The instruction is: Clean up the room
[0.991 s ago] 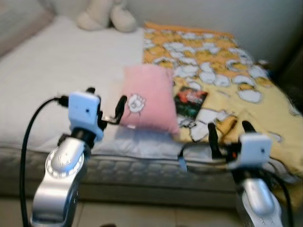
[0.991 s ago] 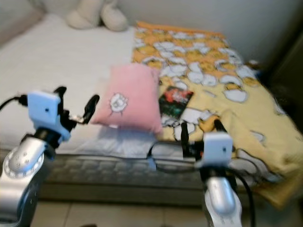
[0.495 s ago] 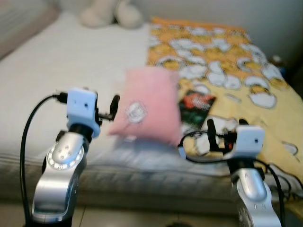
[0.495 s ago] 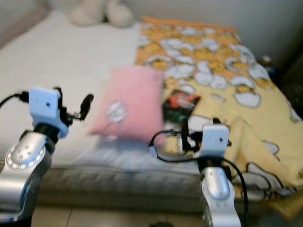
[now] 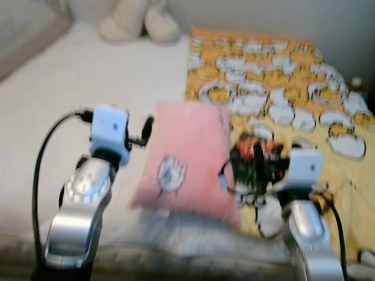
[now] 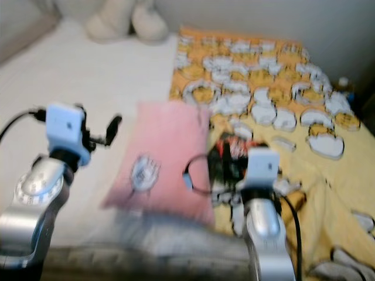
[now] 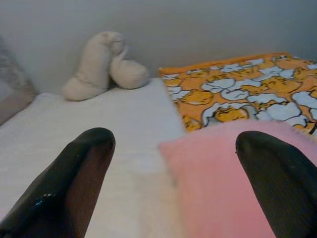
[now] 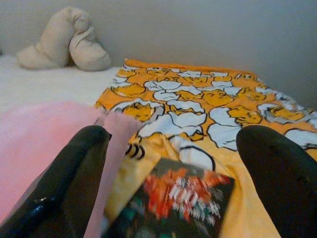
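- Compared with a second ago, the bed [image 5: 70, 88] is seen closer and from higher up, and the whole picture has shifted; the robot has been brought up to the bed's edge, while the things on it lie as before.
- Both arms have been carried forward over the mattress: the left gripper [image 7: 171, 173] is held spread and empty at the corner of the pink pillow [image 5: 187, 161], and the right gripper [image 8: 173, 168] is held spread and empty over the dark packet [image 8: 173, 198].
- A pick-up is judged to be near, probably of the packet, though the head views are blurred.
- The packet lies on the yellow patterned blanket [image 6: 263, 76], just beside the pillow's edge, which may crowd a finger.
- A cream plush toy [image 7: 101, 64] is left near the wall, well apart.
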`<state>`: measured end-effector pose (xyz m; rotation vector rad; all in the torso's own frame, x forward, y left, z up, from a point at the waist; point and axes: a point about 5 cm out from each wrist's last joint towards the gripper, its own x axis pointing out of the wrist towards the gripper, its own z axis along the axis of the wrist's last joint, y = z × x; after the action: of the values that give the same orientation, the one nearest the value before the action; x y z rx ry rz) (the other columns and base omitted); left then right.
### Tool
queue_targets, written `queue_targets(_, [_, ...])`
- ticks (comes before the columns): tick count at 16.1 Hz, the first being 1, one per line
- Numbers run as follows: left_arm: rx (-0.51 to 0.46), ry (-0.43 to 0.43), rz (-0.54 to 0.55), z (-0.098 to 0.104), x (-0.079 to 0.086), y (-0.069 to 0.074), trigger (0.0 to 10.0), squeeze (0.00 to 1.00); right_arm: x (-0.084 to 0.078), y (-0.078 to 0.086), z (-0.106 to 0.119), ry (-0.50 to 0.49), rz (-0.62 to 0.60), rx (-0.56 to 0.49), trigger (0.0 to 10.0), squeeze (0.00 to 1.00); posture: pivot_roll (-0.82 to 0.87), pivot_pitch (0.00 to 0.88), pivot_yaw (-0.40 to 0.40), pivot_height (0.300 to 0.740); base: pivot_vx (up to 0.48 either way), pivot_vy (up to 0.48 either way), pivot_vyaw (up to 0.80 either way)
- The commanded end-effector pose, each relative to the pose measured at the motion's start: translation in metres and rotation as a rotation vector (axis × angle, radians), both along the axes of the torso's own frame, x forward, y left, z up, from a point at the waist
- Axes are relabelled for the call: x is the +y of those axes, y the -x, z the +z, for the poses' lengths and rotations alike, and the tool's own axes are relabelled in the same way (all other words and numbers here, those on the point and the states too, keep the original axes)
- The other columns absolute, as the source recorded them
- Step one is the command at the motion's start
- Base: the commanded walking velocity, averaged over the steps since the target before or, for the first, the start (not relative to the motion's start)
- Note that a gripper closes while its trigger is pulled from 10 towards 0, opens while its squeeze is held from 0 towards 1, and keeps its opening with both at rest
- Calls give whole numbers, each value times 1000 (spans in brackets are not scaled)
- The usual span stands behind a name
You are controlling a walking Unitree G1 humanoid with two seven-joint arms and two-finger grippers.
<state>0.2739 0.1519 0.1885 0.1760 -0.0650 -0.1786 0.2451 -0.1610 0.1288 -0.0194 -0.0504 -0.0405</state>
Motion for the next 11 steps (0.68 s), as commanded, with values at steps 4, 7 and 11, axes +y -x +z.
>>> queue_targets(4, [274,129,-21,-23,26,-43,10000,0,-13,-44,-3,-278,50,107,10000,0,19,0,-13,719,0,0,0])
queue_targets(7, [398,234,16,-38,44,-54,10000,0,-16,-57,-9,-382,77,160,10000,0,19,0,-2,719,0,0,0])
queue_targets(11, [509,410,-3,-49,48,-62,10000,0,-10,-61,-22,-537,111,242,10000,0,21,0,3,719,0,0,0])
